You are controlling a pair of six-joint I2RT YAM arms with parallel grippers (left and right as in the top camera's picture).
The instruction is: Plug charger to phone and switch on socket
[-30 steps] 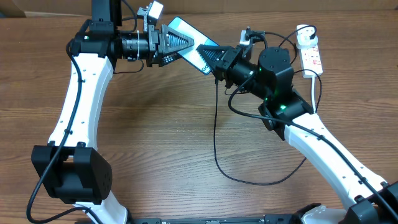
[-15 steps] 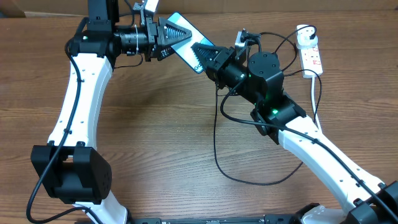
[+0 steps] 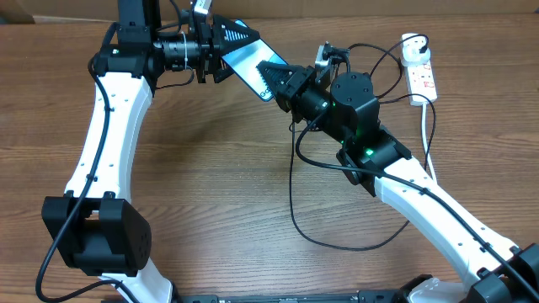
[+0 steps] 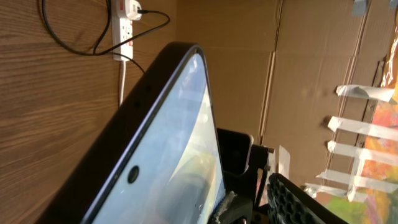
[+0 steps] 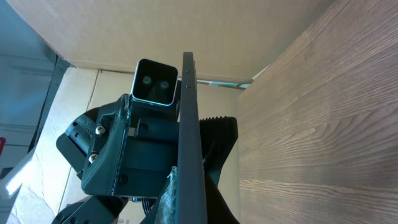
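The phone (image 3: 247,61) has a light blue screen and is held in the air at the back of the table, tilted. My left gripper (image 3: 234,38) is part open around its far-left end. My right gripper (image 3: 271,77) is shut on its near-right end. In the left wrist view the phone (image 4: 174,143) shows large in the lower middle. In the right wrist view the phone (image 5: 189,124) shows edge-on between my fingers. The charger's black cable (image 3: 292,181) hangs from under the right gripper, loops over the table and runs to the white adapter (image 3: 411,50) in the socket (image 3: 424,80). The connector tip is hidden.
The socket (image 4: 124,28) and cable (image 4: 68,40) also show in the left wrist view, far across the wooden table (image 3: 210,185). Cardboard walls (image 4: 249,74) stand behind the table. The cable loop lies beside the right arm.
My right gripper has carried the phone a little to the left and back. The phone has tilted more onto its edge. The cable has followed.
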